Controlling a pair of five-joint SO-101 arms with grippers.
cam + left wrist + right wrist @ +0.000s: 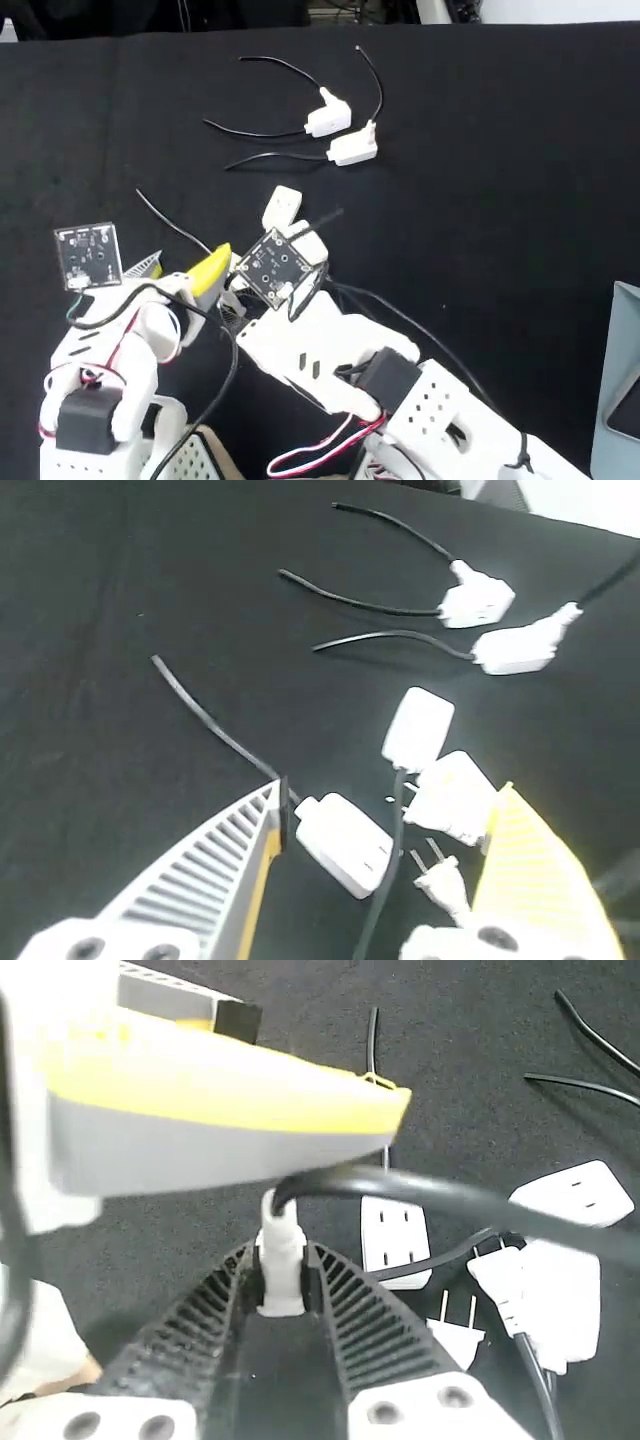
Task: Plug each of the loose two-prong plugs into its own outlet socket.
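My right claw (281,1272): pinched tight on one white plug (281,1228), its black cord (420,1192) trailing off.
My left claw (392,792): spread wide, gripping nothing.
Tally, outlet sockets (345,842) (455,798) (418,725): three, clustered on the bench (500,200), centre-left of the high view.
Tally, loose plugs (440,875): two, prongs bare, beside the sockets.
Tally, corded plugs (328,118) (352,148): two, upper centre of the high view.

No legible text or markings
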